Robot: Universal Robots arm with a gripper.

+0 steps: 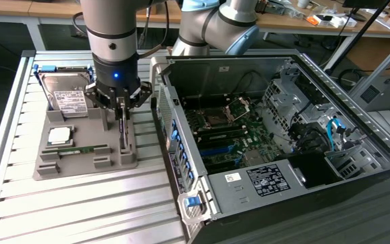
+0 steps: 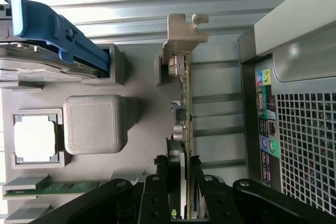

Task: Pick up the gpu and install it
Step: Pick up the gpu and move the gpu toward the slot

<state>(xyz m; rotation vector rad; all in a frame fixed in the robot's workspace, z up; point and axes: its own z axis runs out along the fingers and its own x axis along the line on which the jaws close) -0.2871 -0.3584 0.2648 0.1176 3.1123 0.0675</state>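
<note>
Green gpu (image 2: 184, 114) upright in grey holder (image 2: 142, 145), gripper (image 2: 182, 165) seemingly closed on its edge

Count taken on bench (image 1: 79, 208), one bench.
- robot arm (image 1: 114, 35): 1
- end effector (image 1: 121, 113): 1
- grey parts tray (image 1: 79, 166): 1
- gpu (image 2: 185, 103): 1
- hard drive (image 1: 68, 97): 1
- processor chip (image 1: 60, 134): 1
- memory stick (image 1: 77, 151): 1
- open computer case (image 1: 232, 66): 1
- blue tabs (image 1: 179, 145) along the case edge: several, exact number not legible
</note>
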